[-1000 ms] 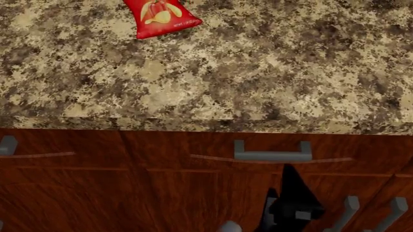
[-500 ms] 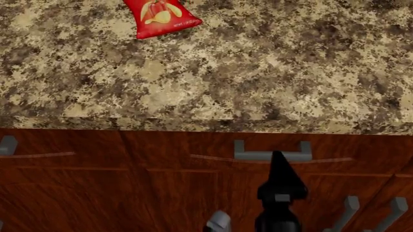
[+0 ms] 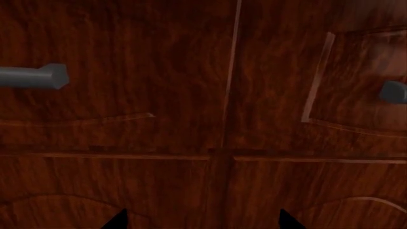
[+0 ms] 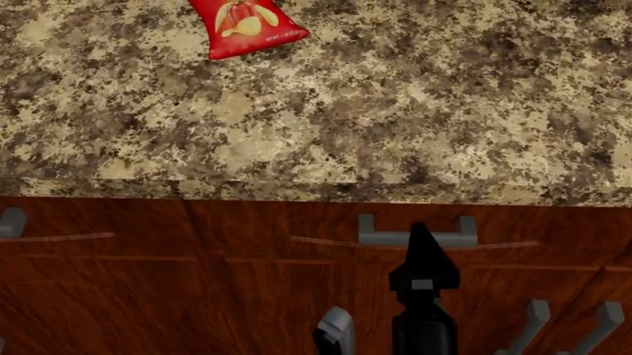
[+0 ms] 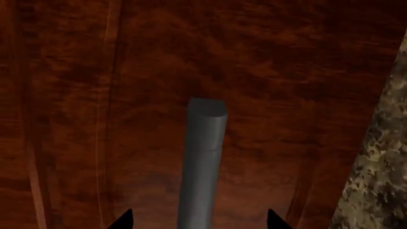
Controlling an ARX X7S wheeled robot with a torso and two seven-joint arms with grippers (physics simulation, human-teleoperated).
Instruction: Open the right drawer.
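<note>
My right claw [image 4: 422, 235] is pointing straight at the grey bar handle [image 4: 417, 234] of the right drawer [image 4: 326, 229], its dark tip overlapping the middle of the bar in the head view. From the right wrist camera the handle [image 5: 202, 162] is running between my two fingertips [image 5: 125, 220] — the jaws are standing apart with the bar in the gap, and I cannot tell whether either tip is touching it. The drawer front is sitting flush under the speckled bench [image 4: 395, 111], shut. The thin curved groove [image 4: 336, 243] is lying just under the handle, beside the claw tip.

My left claw [image 3: 202, 220] is also spread wide, its tips [image 3: 118, 218] facing bare cabinet wood near the seam between two fronts, gripping nothing. The neighbouring drawer handle [image 4: 12, 222] is well off to the left of my right claw. A red chip bag [image 4: 247, 26] is lying on the bench, far beyond it.
</note>
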